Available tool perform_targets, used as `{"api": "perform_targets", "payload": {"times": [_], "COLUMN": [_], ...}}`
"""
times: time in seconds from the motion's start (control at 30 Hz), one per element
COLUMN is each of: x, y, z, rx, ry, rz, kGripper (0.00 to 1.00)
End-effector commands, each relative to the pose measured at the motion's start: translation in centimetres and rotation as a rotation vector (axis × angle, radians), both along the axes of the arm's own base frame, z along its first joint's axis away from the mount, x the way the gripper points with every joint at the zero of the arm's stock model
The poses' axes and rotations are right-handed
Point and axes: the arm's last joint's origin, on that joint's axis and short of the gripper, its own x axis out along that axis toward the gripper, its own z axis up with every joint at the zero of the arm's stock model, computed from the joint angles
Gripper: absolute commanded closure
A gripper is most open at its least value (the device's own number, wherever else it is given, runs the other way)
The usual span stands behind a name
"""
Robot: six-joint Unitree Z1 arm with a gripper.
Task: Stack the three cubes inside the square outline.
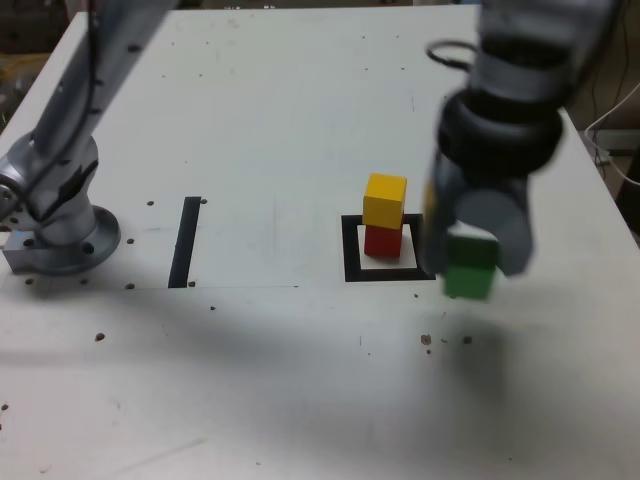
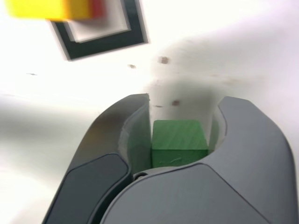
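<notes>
my jaws are closed on the green cube [image 1: 468,268], and the wrist view shows it pinched between the two grey fingers [image 2: 252,140], sitting deep in the grip. in the exterior view the cube looks clear of the table [image 1: 250,380], just off the corner of the square outline [image 1: 351,250] on the exterior view's right, though the blur there keeps me from being sure how high it is

by my reckoning the job is about two thirds done. the red cube [image 1: 381,240] sits inside the outline on its pale centre, and the yellow cube [image 1: 385,200] sits on top of it, roughly square to it and turned only slightly. what is left is the last block: i have to bring the green one over the yellow, line it up and set it down so the tower stays inside the frame. the pair stands two high already, so i judge a knock from my fingers on the way in could topple it

counting: three cubes, one red, one yellow, one green; two stacked, one in my grip. one square outline. one straight black strip [image 1: 185,240] lies well apart toward the exterior view's left, near my base [image 1: 62,240], and has no cube on it. a scatter of small dark specks marks the table
</notes>
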Motion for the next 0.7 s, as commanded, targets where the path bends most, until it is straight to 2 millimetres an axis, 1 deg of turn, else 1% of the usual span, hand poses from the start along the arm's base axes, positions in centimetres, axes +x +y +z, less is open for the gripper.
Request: {"api": "perform_targets", "payload": {"times": [0.0, 0.13, 0.4, 0.5, 0.67], "x": [-1.7, -3.4, -5.5, -5.7, -5.1], "y": [1.5, 3.6, 7.3, 8.9, 11.5], "z": [1.9, 3.1, 5.4, 5.2, 3.7], "rx": [-0.005, -0.007, -0.003, -0.002, -0.005], "ry": [-0.013, 0.0, -0.007, 0.012, 0.055], "rz": [-0.017, -0.052, -0.109, -0.102, -0.083], "kGripper": [0.7, 0.7, 0.7, 0.7, 0.7]}}
